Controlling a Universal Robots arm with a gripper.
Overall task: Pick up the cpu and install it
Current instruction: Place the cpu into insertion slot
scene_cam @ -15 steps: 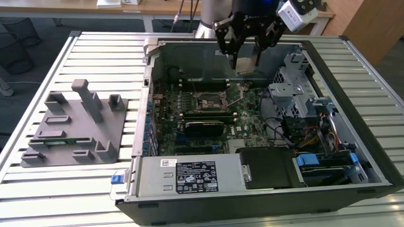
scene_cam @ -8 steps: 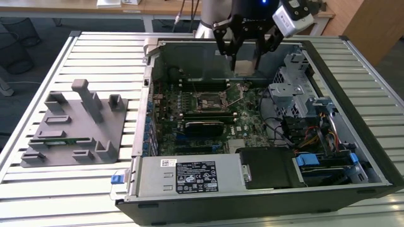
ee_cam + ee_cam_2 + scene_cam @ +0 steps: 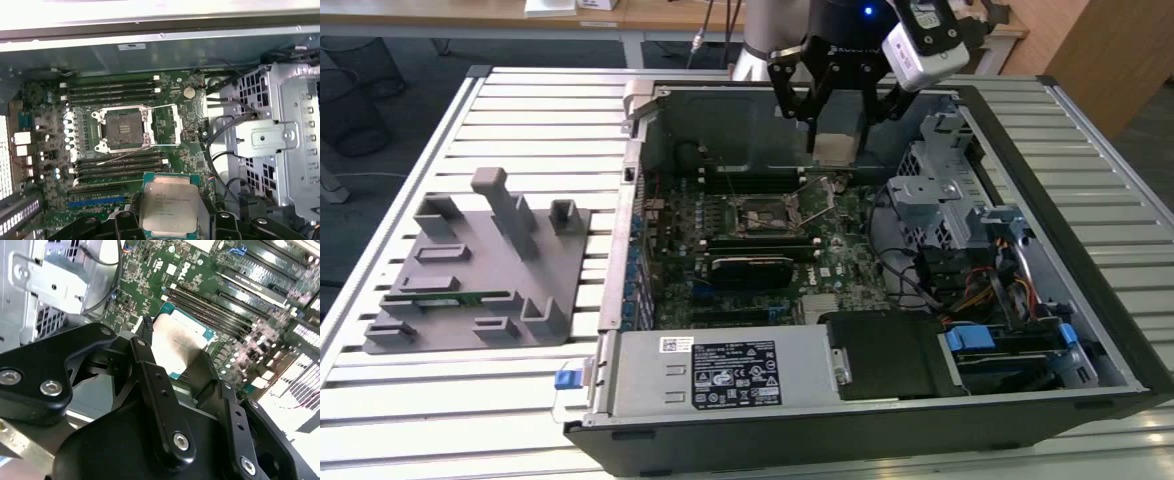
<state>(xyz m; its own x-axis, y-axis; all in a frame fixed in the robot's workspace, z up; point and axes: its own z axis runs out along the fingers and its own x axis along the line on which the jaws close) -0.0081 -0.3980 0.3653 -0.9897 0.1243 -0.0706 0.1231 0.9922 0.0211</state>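
My gripper (image 3: 835, 135) hangs inside the open computer case (image 3: 635, 200), near its far wall, and is shut on the cpu (image 3: 837, 148). In both wrist views the cpu (image 3: 167, 207) (image 3: 177, 342) is a flat square chip with a silver-grey top, pinched on two opposite edges by the black fingers (image 3: 146, 347). It is held above the green motherboard (image 3: 841, 265), clear of it. The empty socket (image 3: 122, 131) (image 3: 762, 211) lies uncovered with its metal frame (image 3: 166, 125) swung aside. The socket sits off to one side of the cpu, not under it.
A metal drive cage (image 3: 937, 190) (image 3: 280, 135) with loose cables (image 3: 220, 125) stands close beside the gripper. Memory slots (image 3: 112, 90) flank the socket. A power supply (image 3: 720, 375) fills the case's near end. On the exterior view's left, a grey fixture (image 3: 467, 265) holds a green memory stick (image 3: 447, 298).
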